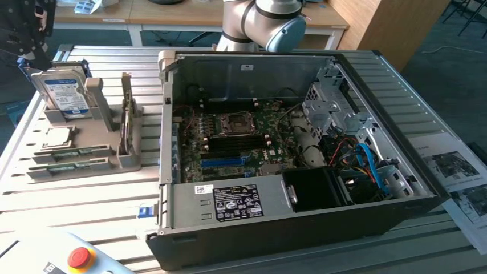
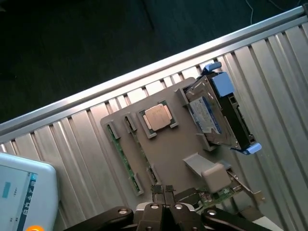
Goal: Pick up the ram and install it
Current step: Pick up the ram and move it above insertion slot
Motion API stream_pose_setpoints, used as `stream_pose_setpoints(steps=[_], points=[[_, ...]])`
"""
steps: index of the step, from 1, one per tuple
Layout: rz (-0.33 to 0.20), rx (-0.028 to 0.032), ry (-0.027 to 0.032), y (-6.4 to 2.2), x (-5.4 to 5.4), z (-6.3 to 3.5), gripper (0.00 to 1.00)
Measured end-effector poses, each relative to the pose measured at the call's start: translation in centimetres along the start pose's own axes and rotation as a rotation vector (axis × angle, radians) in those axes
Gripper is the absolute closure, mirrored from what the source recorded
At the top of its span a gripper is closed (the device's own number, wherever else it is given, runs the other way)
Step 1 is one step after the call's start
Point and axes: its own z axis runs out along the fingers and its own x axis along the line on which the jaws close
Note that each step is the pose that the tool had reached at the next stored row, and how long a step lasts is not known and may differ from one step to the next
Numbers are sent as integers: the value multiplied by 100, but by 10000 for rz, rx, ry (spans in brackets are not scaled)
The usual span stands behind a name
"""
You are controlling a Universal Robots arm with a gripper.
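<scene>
Where the gripper (image 2: pixel 163 190) hangs: over the grey holder (image 2: pixel 168 149), jaws closed together, nothing held.
Ram (image 2: pixel 124 155): lying in a slot along the holder's near edge, apart from the gripper.
Second ram (image 1: pixel 72 153): in the next slot, just beside the first.
Processor (image 2: pixel 158 117): on the holder, just beyond both sticks.
Hard drive (image 2: pixel 216 113): upright at the holder's far end.
Computer case (image 1: pixel 304 148): open, at the exterior view's right of the holder.
Surface (image 1: pixel 91 194): ribbed metal, carrying both.

Nothing legible: the black label (image 1: pixel 238 203) on the power supply (image 1: pixel 186 212), at six o'clock in the computer case (image 1: pixel 304 235), and the hard drive (image 1: pixel 47 73) label (image 1: pixel 63 91) — ten o'clock, outside it — carry unreadable print.
</scene>
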Motion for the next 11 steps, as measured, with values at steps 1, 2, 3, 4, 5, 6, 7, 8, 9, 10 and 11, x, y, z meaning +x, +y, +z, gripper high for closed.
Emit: stream_pose_setpoints(steps=[1, 2, 3, 4, 5, 6, 7, 8, 9, 10, 11], points=[[-164, -4, 8, 0, 0, 0, 90], [-326, -8, 15, 0, 0, 0, 90], [-489, -12, 22, 0, 0, 0, 90], [-651, -16, 29, 1, 0, 0, 90], [-825, -20, 37, 0, 0, 0, 90], [-989, -24, 45, 0, 0, 0, 90], [-1153, -28, 52, 0, 0, 0, 90], [-1321, -31, 60, 0, 0, 0, 90], [-1480, -35, 67, 0, 0, 0, 90], [-1641, -39, 74, 0, 0, 0, 90], [-1818, -43, 82, 0, 0, 1, 90]])
